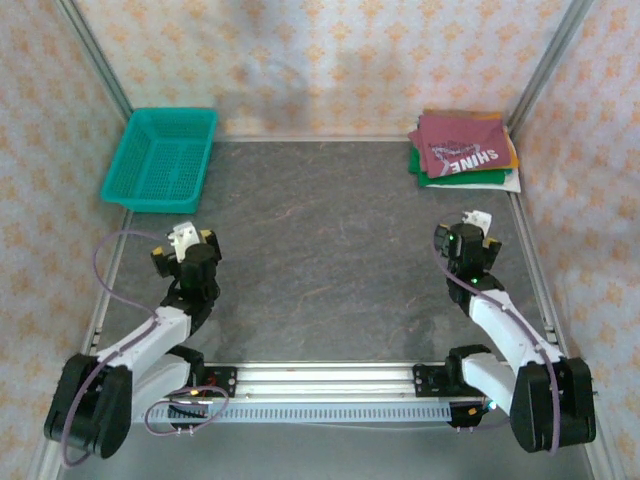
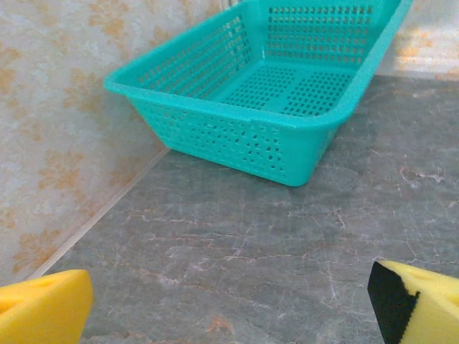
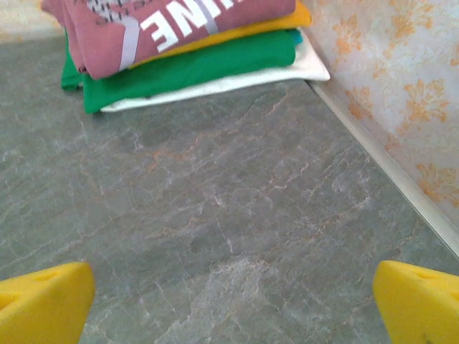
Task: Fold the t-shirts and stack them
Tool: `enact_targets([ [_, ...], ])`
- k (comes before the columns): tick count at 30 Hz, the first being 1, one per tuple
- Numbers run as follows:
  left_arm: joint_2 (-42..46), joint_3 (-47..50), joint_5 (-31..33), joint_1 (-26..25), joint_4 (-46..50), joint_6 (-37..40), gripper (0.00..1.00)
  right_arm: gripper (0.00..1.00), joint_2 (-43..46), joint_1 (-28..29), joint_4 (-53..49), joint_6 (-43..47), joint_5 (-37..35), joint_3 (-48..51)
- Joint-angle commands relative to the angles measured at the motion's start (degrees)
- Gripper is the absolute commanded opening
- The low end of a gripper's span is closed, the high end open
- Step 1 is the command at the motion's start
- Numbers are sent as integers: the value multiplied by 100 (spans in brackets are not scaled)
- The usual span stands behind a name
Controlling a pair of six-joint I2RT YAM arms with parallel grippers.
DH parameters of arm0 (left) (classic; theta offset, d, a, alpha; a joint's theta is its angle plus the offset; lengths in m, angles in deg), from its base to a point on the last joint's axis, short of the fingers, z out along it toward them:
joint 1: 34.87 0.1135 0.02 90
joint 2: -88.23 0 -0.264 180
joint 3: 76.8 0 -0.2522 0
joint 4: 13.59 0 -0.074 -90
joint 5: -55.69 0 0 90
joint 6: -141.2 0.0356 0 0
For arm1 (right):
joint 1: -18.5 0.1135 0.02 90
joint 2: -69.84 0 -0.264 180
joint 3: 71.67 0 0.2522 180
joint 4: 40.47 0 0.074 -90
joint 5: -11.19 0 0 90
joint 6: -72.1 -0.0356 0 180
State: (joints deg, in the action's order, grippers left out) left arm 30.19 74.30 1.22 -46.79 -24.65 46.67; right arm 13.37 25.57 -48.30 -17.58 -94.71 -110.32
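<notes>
A stack of folded t-shirts (image 1: 464, 150) lies in the far right corner of the table. On top is the maroon tee (image 3: 165, 25) with white lettering, over an orange tee (image 3: 237, 30), a green tee (image 3: 193, 68) and a white tee (image 3: 237, 79) at the bottom. My right gripper (image 1: 476, 228) hovers well short of the stack, open, with bare table between its yellow fingertips (image 3: 43, 304). My left gripper (image 1: 190, 240) is open too, near the table's left side, its yellow fingertips (image 2: 43, 308) wide apart over bare table.
A teal plastic mesh basket (image 1: 162, 158), with nothing in it, stands in the far left corner, just ahead of the left gripper (image 2: 229, 315). Patterned walls (image 1: 330, 60) and metal rails close the table at back and sides. The grey marbled tabletop (image 1: 320, 250) lies between the arms.
</notes>
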Motion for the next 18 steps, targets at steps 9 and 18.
enact_targets([
  [9, -1863, -498, -1743, 756, -1773, 182, 100, 99, -1764, -124, 3568, -95, 352, 615],
  [18, -2672, -414, -3024, 730, -2622, 771, 100, 99, -2714, -583, 5661, 37, 1008, 1146],
])
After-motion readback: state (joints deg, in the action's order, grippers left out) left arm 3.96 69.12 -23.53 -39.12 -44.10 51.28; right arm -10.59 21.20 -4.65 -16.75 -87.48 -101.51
